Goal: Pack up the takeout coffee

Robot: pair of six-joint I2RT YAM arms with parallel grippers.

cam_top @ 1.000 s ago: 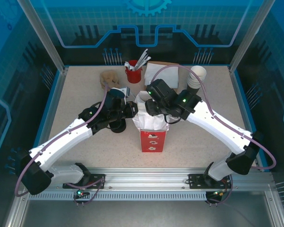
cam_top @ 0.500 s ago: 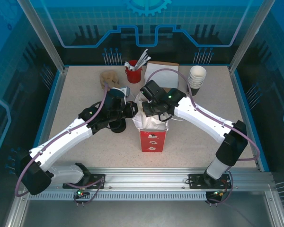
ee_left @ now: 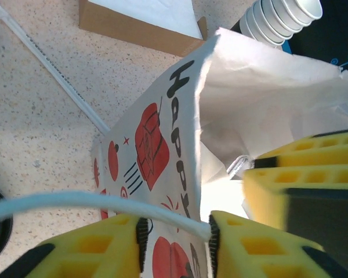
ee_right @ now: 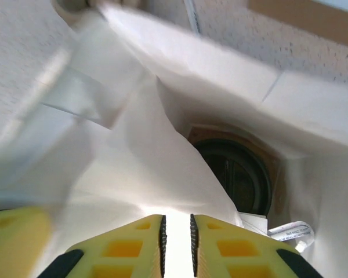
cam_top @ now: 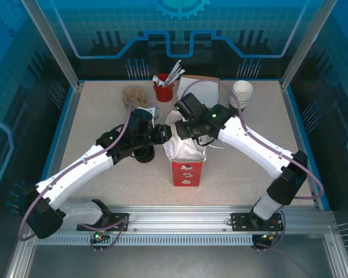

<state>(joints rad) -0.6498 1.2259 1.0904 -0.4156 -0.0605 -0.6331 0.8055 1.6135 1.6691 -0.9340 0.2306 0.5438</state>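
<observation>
Jaws of the left gripper (ee_left: 177, 237) stand apart around the handle (ee_left: 75, 201) of the bag (ee_left: 156, 145), those of the right gripper (ee_right: 177, 231) nearly meet at its mouth, on paper or not I cannot tell, takeout coffee (ee_right: 238, 174) sits deep inside: packed, I reckon, so next a gentle withdrawal.

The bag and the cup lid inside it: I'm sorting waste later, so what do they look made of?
The bag looks like thin matte paper, white inside with red and black print outside; it creases and folds sharply. The lid looks like dark moulded plastic with a slight sheen and raised rings, though it sits in shadow, so that is less certain.
</observation>
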